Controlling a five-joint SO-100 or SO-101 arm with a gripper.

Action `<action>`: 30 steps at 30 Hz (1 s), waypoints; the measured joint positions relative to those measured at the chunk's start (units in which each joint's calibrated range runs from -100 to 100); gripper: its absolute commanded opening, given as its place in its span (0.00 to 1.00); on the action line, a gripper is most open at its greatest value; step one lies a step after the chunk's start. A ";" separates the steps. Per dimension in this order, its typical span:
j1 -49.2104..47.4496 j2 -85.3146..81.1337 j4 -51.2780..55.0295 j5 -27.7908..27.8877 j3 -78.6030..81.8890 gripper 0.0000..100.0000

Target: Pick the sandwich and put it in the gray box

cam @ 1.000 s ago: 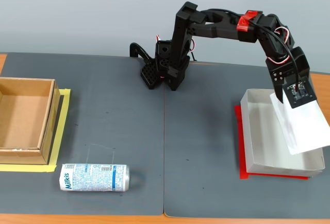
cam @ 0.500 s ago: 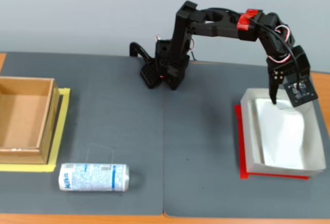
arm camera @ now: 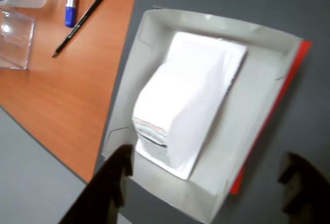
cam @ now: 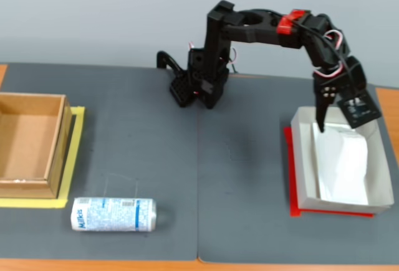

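- Two boxes sit on the bench [cam: 243,177] in the fixed view, at opposite ends of the dark mat.
- Far left, a brown cardboard box [cam: 31,143] stands open on a yellow sheet [cam: 73,159].
- Just in front of it, a blue-and-white can [cam: 113,214] lies on its side.
- At the middle rear, the black arm [cam: 215,53] rises from its base and reaches to the right.
- On the right, the gray box [cam: 298,159] rests on a red sheet [cam: 330,211].
- Inside the gray box lies the sandwich [cam: 341,162], flat on the floor of the tray.
- Above the box's rear end hang the jaws [cam: 340,124], spread apart and holding nothing.
- From the wrist view, the sandwich [arm camera: 188,98] fills the tray's middle, its plain white side toward the camera, and the gray box [arm camera: 258,126] walls surround it.
- Both dark fingertips [arm camera: 121,170] show at the bottom edge, wide apart and clear of the package.
- On the orange wood to that view's left lie a black pencil [arm camera: 80,23], a blue-tipped pen [arm camera: 70,2] and a clear plastic case [arm camera: 14,38].
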 measured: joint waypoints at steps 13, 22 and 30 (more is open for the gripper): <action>16.80 -28.29 0.61 9.08 28.47 0.05; 25.50 -47.75 0.61 12.50 45.98 0.02; 33.16 -62.02 1.91 12.75 63.67 0.02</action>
